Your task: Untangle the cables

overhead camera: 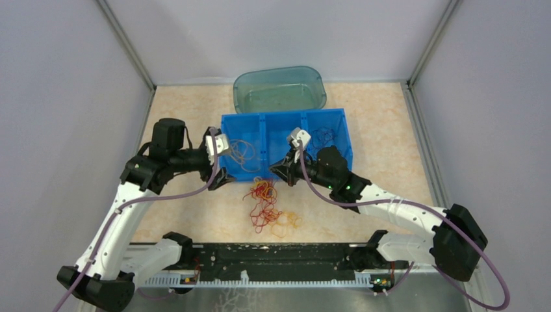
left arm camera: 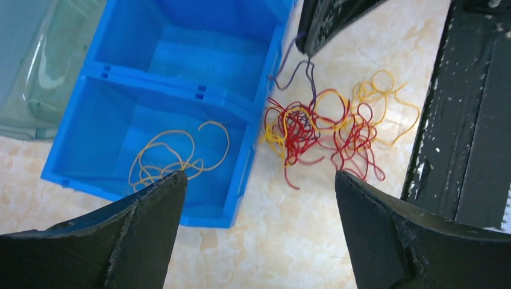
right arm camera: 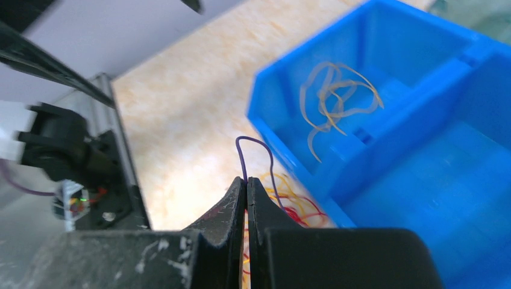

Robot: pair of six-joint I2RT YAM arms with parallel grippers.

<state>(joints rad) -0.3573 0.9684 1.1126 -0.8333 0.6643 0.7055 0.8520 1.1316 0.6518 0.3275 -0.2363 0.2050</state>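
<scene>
Purple, hair-thin: the strand (right arm camera: 253,144) is pinched in your right gripper (right arm camera: 246,188), jaws fully closed on it. It rises from the cables (overhead camera: 265,207), a red-and-yellow clump on the table (overhead camera: 390,130) just near of the blue bin (overhead camera: 243,172). Your left gripper (left arm camera: 259,174) hangs wide, empty. Risk: the strand looks threaded through red loops; pull hard and the clump likely drags along, or the strand slips free.

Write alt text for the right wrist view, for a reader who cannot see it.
The right hand is shut on a thin purple cable that arches above its fingertips. Just beyond lies a tangle of red and yellow cables on the beige table, beside a blue bin with loose yellow-orange strands in one compartment.
</scene>
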